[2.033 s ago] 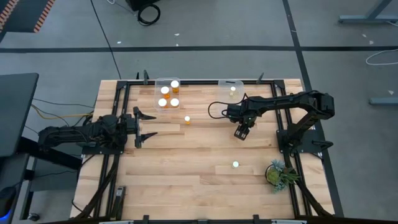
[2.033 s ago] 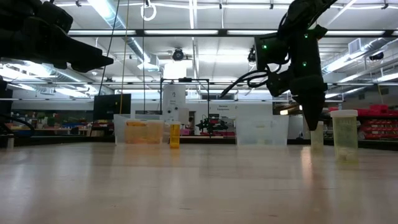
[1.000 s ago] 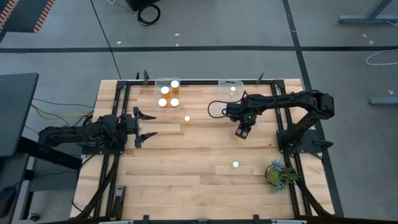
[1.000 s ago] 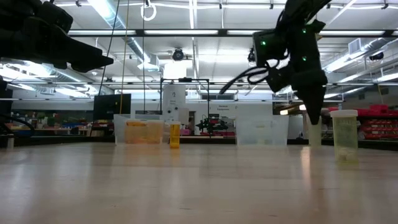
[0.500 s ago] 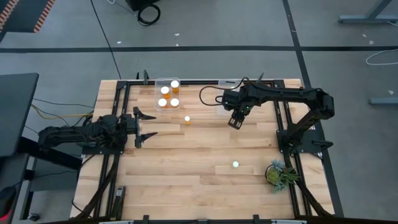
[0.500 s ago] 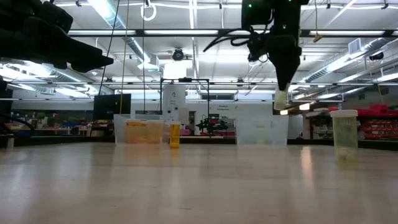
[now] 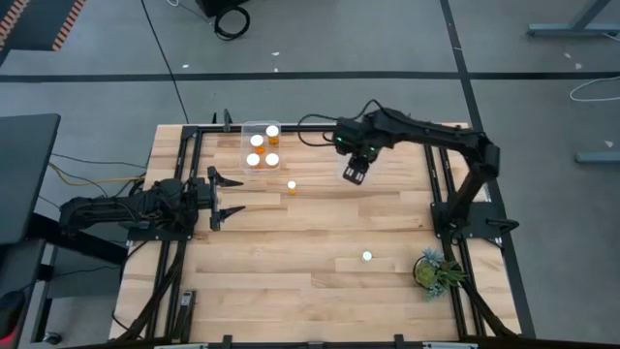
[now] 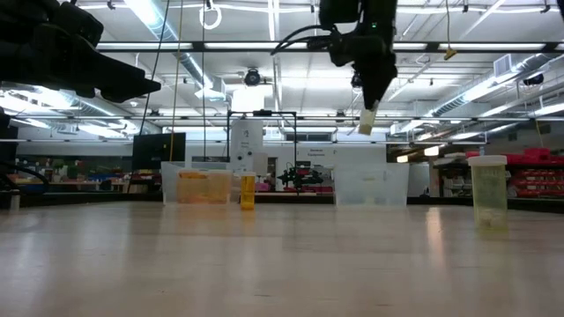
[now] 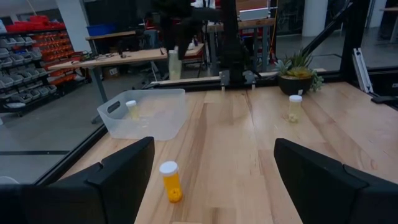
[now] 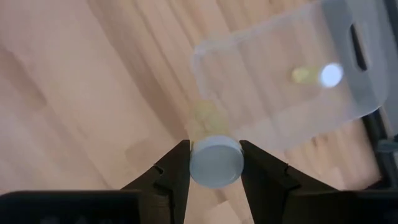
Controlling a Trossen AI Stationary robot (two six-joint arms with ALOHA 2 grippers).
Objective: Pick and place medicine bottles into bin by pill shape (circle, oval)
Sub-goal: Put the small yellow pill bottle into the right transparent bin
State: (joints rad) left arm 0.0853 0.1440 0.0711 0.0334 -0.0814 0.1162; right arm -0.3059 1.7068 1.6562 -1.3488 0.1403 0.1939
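Note:
My right gripper [image 7: 354, 174] is shut on a pale yellowish medicine bottle [image 8: 367, 121] with a white cap, high above the table beside the near side of the right clear bin [image 10: 292, 81]. That bin holds one pale bottle [image 10: 329, 74]. The left clear bin [image 7: 244, 145] holds several orange bottles [image 7: 257, 142]. One orange bottle [image 7: 291, 185] stands on its base on the table near that bin, and a pale one [image 7: 367, 257] stands toward the near right. My left gripper [image 7: 232, 194] is open and empty at the table's left. My right gripper pinches the bottle's white cap [image 10: 216, 163] between its two fingers, one on each side. The fingers come from above and point down. The bottle hangs below them [image 8: 367, 121], nearly upright and lifted clear of the table.
A small green potted plant [image 7: 435, 271] stands at the near right corner. Black frame rails [image 7: 194, 155] run along the table's left, right and far edges. Bare wood lies across the table's middle and near part.
My right gripper has lifted the pale bottle off the table and carried it up and toward the far edge and the left, to the right clear bin. It has closed on the bottle, which hangs clear.

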